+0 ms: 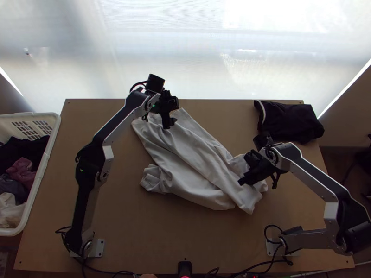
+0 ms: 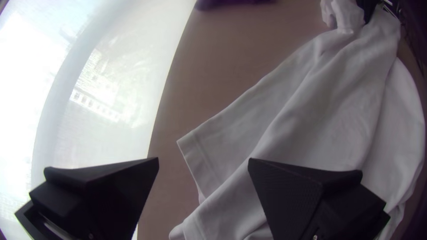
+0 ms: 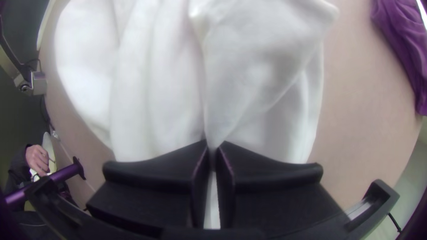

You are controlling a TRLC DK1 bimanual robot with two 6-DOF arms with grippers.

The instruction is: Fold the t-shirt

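A white laundry basket (image 1: 46,153) stood along the table's left edge, filled with black, reddish, grey and cream cloth (image 1: 21,173). The left arm (image 1: 91,171) rose from its base by the near left corner of the table (image 1: 125,231), its gripper (image 1: 169,121) poised over the shirt toward the middle of the far edge. In the left wrist view, the two black fingers (image 2: 302,191) stood wide apart with nothing gripped, the fabric lying beyond them. The white t-shirt (image 1: 190,157) lay slantwise across the table's middle, from near the far edge down toward the right, loosely gathered into long creases, with hemmed ends near the far edge and a bunched portion (image 1: 155,180) jutting toward the left edge. At the shirt's right-hand end, the right gripper (image 1: 242,180) was closed on a pinch of the white fabric, its fingertips nearly together in the right wrist view. A dark garment (image 1: 290,121) with a pale strip along one side lay bunched at the far right corner, partly past the right edge, while the right arm (image 1: 320,178) reached in from its base by the near edge.
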